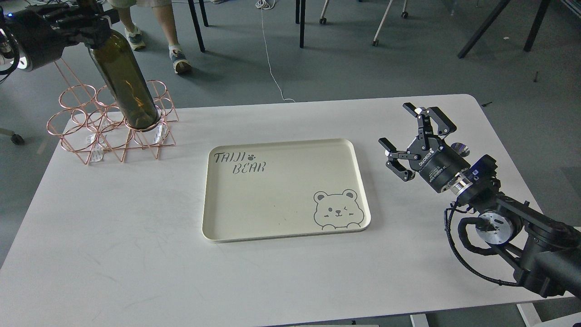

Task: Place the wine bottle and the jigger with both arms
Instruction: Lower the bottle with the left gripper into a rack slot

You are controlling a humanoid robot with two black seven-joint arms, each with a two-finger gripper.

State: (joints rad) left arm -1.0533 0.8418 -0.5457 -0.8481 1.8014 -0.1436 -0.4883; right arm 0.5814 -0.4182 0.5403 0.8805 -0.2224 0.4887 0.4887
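Up in the top left corner of the frame my left gripper is a dark mass wrapped around the upper part of the bottle; its fingers merge with the arm housing and the frame edge cuts them off, so I cannot tell how the jaws stand or how firmly they bear on the glass. The bottle's neck is hidden behind that gripper. Its olive-green body leans, top toward the upper left, and its base is at the top of the front right ring of the copper wire rack, which stands on the far left corner of the table. Small clear tags hang on the rack, too small to read. At centre frame lies the cream tray, printed with "TAIJI BEAR" and a winking bear face. On the right, my right gripper hovers above the table with its claws spread wide, nothing between them, well apart from the tray's right edge. Just behind its wrist a small shiny disc shows, the jigger, mostly hidden by the gripper body so only its top rim is visible. Along the top edge, a person's legs and chair legs are cut off.
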